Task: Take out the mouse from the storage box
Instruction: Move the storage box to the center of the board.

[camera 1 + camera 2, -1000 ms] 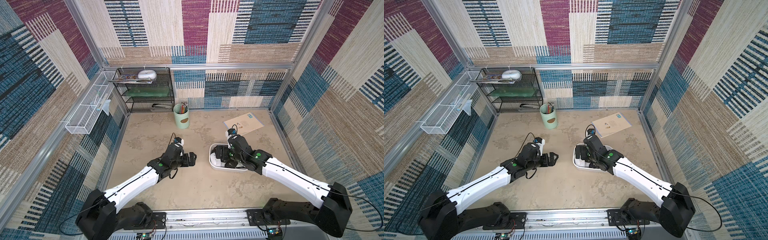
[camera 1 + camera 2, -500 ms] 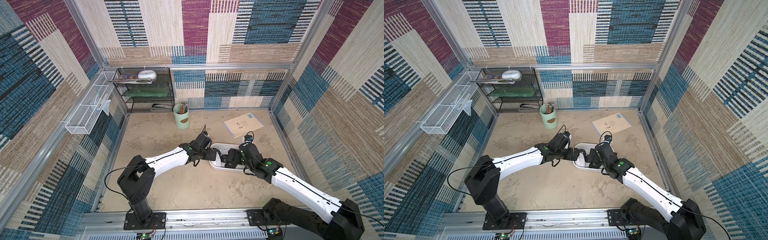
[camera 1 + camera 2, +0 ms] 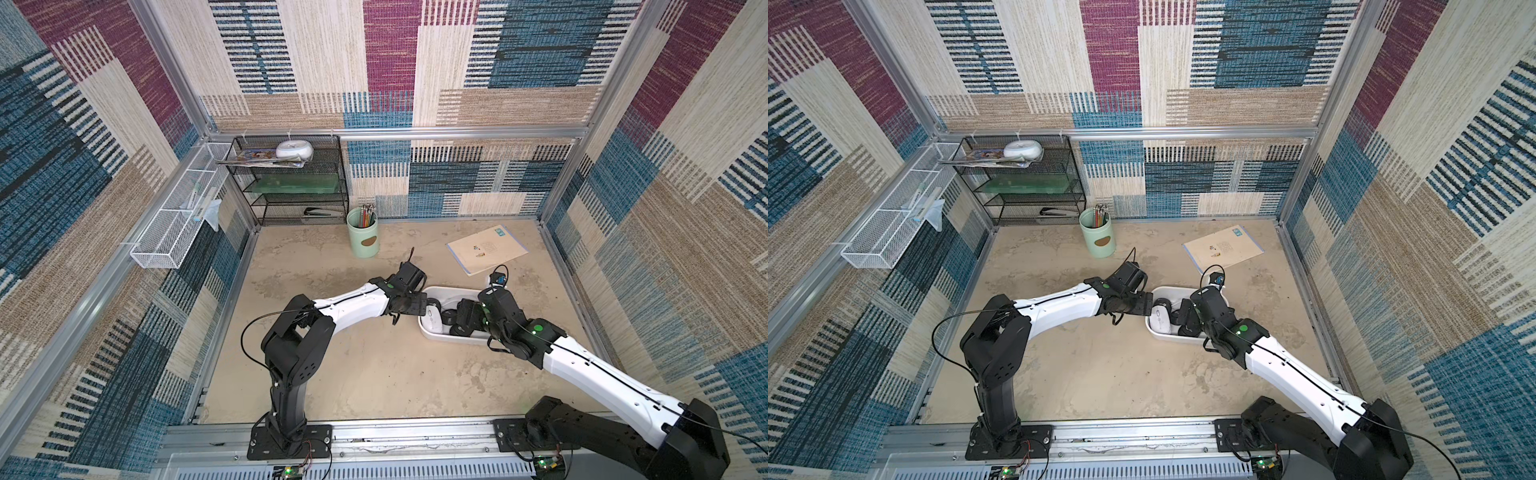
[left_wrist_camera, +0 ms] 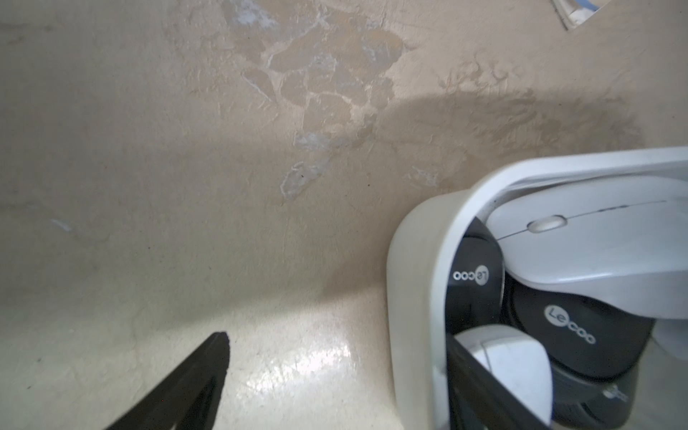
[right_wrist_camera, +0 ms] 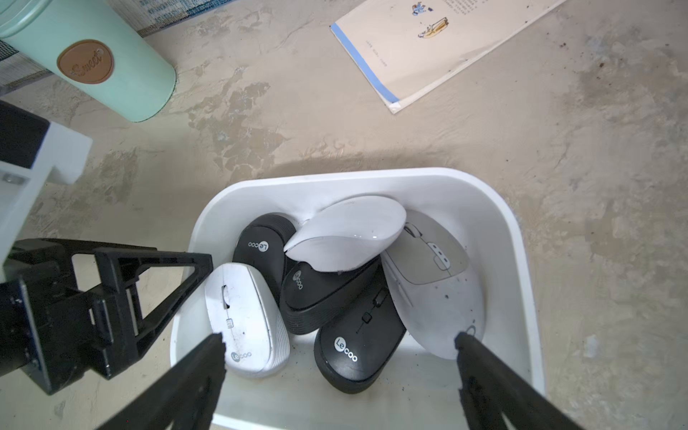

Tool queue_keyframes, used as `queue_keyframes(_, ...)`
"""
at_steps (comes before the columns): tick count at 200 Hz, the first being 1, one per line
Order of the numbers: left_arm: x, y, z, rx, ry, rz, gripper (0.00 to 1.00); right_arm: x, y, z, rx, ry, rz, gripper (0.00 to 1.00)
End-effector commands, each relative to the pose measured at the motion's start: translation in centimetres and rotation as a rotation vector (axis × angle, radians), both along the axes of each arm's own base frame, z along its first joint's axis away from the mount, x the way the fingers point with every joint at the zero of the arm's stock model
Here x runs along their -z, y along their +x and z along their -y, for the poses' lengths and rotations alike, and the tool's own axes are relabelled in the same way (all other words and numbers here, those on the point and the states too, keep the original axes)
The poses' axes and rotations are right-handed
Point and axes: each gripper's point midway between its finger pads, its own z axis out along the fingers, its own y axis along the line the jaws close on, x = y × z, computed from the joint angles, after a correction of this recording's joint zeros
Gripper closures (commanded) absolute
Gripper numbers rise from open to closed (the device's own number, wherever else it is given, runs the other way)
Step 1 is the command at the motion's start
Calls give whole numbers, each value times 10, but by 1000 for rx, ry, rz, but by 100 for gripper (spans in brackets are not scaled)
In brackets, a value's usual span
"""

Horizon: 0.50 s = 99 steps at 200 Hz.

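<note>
The storage box [image 3: 451,288] [image 3: 1173,287] is a white tub on the table, right of centre, holding several black and white mice. In the right wrist view a white mouse [image 5: 242,316] lies by the tub's wall [image 5: 372,175], next to a black mouse [image 5: 357,342]. My right gripper [image 5: 339,338] [image 3: 455,322] hangs open over the black mouse, above the tub's near end. My left gripper [image 4: 335,338] [image 3: 424,305] is open astride the tub's left wall [image 4: 417,260], with one finger [image 4: 201,372] outside and one finger [image 4: 476,376] inside beside the white mouse [image 4: 510,365].
A mint-green pen cup [image 3: 363,239] [image 5: 93,63] stands behind the left arm. A booklet [image 3: 486,249] lies behind the tub. At the back left are a black wire shelf [image 3: 291,183] and a white wire-mesh basket [image 3: 174,224] on the left wall.
My left arm has swung right from the open table to the tub's left wall, and its jaws have narrowed a little. My right gripper has drawn back toward the tub's near end.
</note>
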Motion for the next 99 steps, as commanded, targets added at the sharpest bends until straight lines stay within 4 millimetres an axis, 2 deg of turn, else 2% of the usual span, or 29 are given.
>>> queue_keyframes(1,7,-1,-24,-51,51,-21,14,-5,3,5,25,-14,19,1)
queue_keyframes(99,0,-6,-92,-193,18,6,22,4,4,8,57,-5,-8,0)
